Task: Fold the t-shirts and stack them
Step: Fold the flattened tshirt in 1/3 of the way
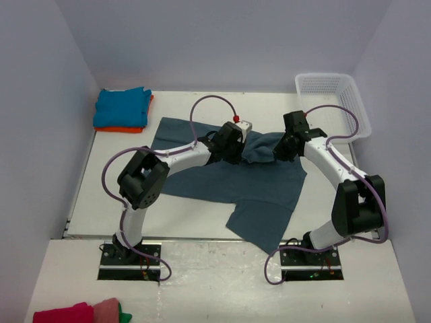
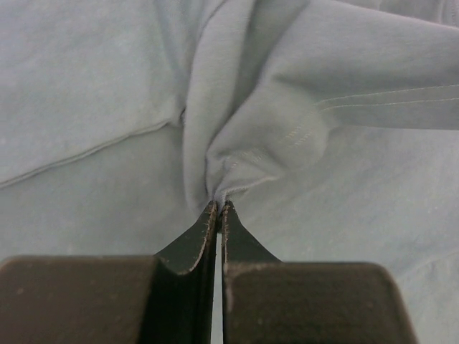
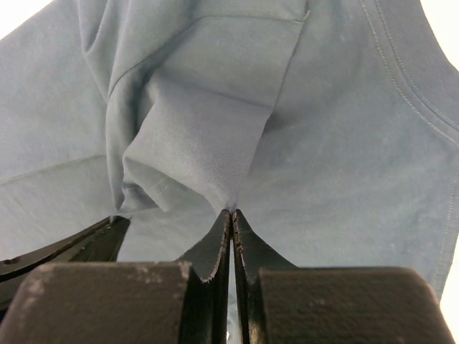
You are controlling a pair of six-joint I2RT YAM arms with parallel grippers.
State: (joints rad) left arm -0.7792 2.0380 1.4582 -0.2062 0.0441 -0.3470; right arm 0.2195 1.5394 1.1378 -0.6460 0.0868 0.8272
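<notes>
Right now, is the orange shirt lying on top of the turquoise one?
No, the turquoise shirt lies on top, with the orange shirt peeking out beneath it.
</notes>
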